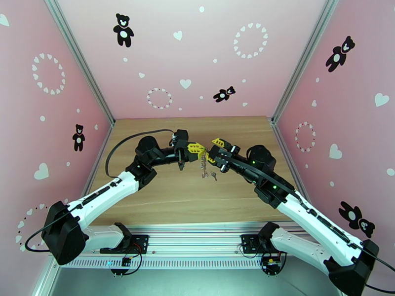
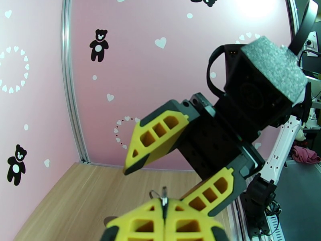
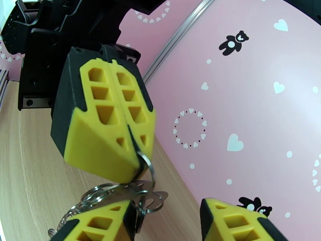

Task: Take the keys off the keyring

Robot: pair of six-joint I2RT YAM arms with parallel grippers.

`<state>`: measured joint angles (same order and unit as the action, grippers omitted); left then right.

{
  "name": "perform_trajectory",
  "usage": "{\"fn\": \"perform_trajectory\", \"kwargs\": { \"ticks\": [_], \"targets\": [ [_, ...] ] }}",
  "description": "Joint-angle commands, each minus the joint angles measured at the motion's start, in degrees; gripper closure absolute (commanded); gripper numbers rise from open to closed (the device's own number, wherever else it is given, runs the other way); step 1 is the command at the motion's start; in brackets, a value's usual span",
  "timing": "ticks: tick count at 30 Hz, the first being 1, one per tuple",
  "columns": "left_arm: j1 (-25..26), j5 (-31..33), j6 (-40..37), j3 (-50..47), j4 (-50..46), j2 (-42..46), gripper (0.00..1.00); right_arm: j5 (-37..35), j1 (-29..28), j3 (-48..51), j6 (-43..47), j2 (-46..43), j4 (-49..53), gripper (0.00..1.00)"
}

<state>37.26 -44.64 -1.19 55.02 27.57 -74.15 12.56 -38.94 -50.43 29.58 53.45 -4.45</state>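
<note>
My left gripper [image 1: 199,151] is shut on the keyring [image 1: 203,165], which hangs from its yellow tips with a silvery chain below. The right wrist view shows the left gripper [image 3: 134,157] pinching a wire ring of the keyring [image 3: 147,167], with more rings and flat metal pieces [image 3: 146,197] dangling under it. A small dark key [image 1: 214,176] shows by the chain's lower end; I cannot tell if it rests on the table. My right gripper [image 1: 215,150] is open, its fingers either side of the hanging bunch, one finger [image 3: 102,221] close against the rings. The left wrist view shows that gripper [image 2: 156,184] spread wide.
The wooden table [image 1: 163,203] is walled by pink panels on three sides with aluminium posts [image 1: 98,90] at the corners. A black cable [image 1: 121,144] loops over the table's left side behind the left arm. Both arms meet mid-table.
</note>
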Motion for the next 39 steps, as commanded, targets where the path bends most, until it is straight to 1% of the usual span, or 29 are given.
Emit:
{"fn": "perform_trajectory", "kwargs": {
  "ticks": [1, 10, 14, 21, 25, 28, 33, 37, 39],
  "targets": [
    [-0.22, -1.41, 0.64, 2.02, 0.71, -0.73, 1.00, 1.16, -0.26, -0.20, -0.19, -1.12, -1.34, 0.56],
    [-0.17, -1.32, 0.40, 2.06, 0.46, -0.89, 1.00, 0.63, -0.27, -0.51, -0.70, -2.56, -0.92, 0.58],
    [-0.22, -1.68, 0.66, 2.36, 0.71, -1.16, 1.00, 1.90, -0.26, -0.78, -0.61, -1.29, -0.72, 0.64],
    [-0.21, -1.32, 0.05, 2.19, 0.20, -0.56, 1.00, 3.77, -0.26, -1.42, -1.29, -0.07, 0.32, 0.65],
    [-0.18, -1.50, 0.03, 2.45, 0.26, -0.65, 1.00, 2.44, -0.26, -1.20, -1.88, 0.23, 0.00, 0.65],
    [-0.19, -1.59, 0.13, 2.46, 0.23, -0.61, 1.00, 1.79, -0.20, -1.29, -1.90, 0.06, -0.29, 0.69],
    [-0.19, -1.09, 0.14, 2.19, 0.46, -0.59, 1.00, 1.33, -0.26, -1.64, -1.55, -0.27, 0.46, 0.80],
    [-0.17, -0.55, 0.40, 1.71, 0.97, -0.35, 1.00, 1.51, -0.26, -1.77, -1.28, -0.60, 1.20, 0.91],
    [-0.17, -0.23, 0.40, 1.49, 1.01, -0.30, 1.00, 0.97, -0.27, -1.99, -1.05, -0.63, 1.60, 0.94]
  ]
}}
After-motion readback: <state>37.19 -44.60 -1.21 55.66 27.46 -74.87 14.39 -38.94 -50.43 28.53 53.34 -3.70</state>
